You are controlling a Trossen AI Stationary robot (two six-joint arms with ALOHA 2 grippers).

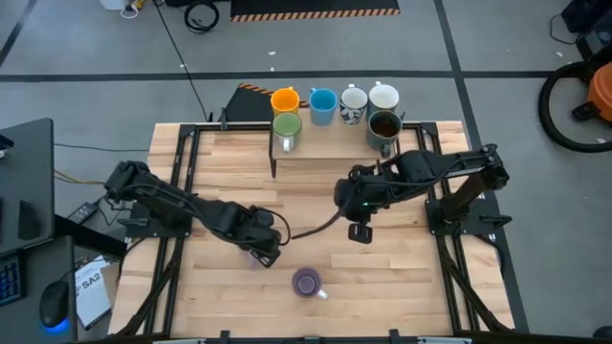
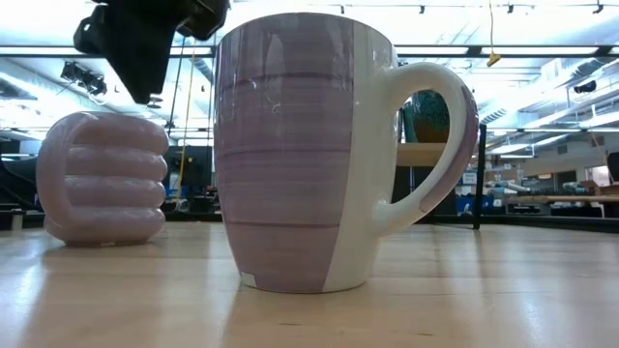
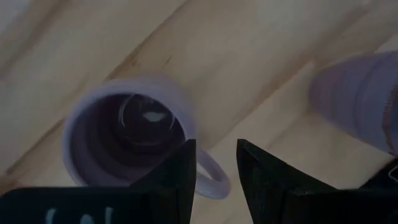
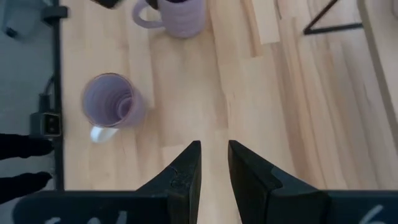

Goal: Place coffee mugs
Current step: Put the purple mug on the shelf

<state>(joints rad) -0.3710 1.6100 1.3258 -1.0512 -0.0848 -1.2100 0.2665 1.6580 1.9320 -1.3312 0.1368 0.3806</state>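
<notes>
Above a ribbed lilac mug, left fingers straddle its handle

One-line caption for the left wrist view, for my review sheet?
Left gripper hovers open over the ribbed lilac mug's handle, with a second lilac mug nearby on the wooden table.

Beneath my jaws lies a pale wooden table of long planks, framed by black rails. Beyond its far edge the floor is grey concrete crossed by dark lines, with a black-and-orange striped strip and a coiled black cable. Out past my left side stands a dark desk with a mouse. Level across the table, rows of bright ceiling lights run over a large open hall.
</notes>
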